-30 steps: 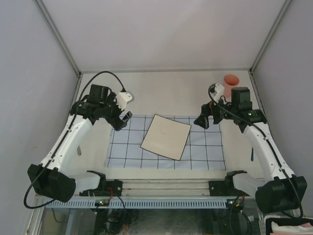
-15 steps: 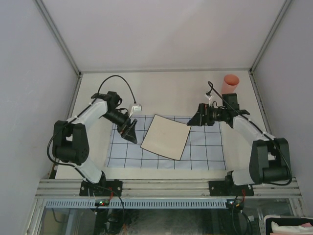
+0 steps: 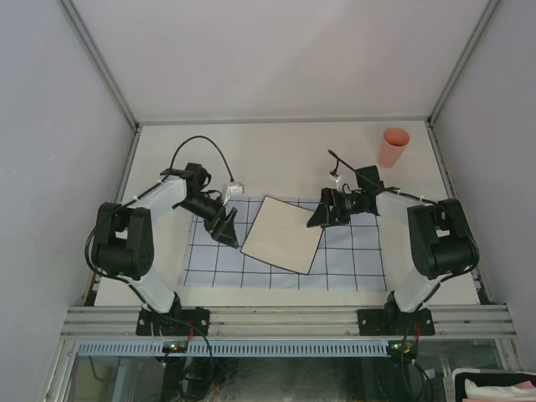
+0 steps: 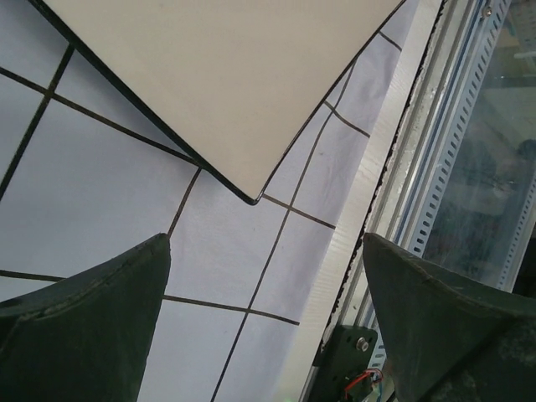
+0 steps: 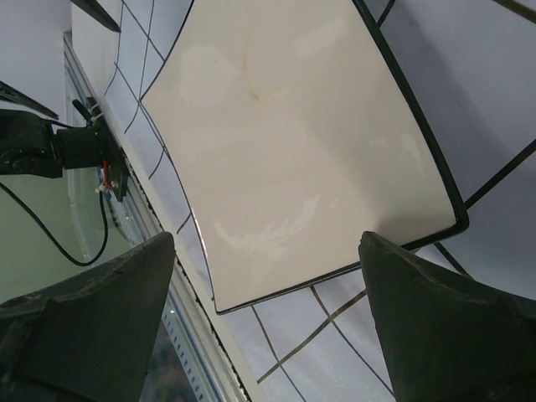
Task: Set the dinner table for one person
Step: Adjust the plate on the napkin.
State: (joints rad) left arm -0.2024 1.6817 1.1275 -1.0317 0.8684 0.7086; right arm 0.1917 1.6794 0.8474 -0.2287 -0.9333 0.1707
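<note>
One off-white counter (image 3: 285, 159) is carrying one checked cloth (image 3: 352, 264) at its near middle, one square cream plate (image 3: 284, 234) lying on that cloth (turned askew to the grid), and one pink cup (image 3: 393, 146) standing far right. Both arms are reaching inward and low. The left fingers (image 3: 224, 228) and right fingers (image 3: 321, 216) are gaping wide, flanking the plate and gripping nothing.

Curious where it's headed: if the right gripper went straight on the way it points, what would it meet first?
Probably the square plate, framed between the open jaws of the right gripper; how far is unclear.
</note>
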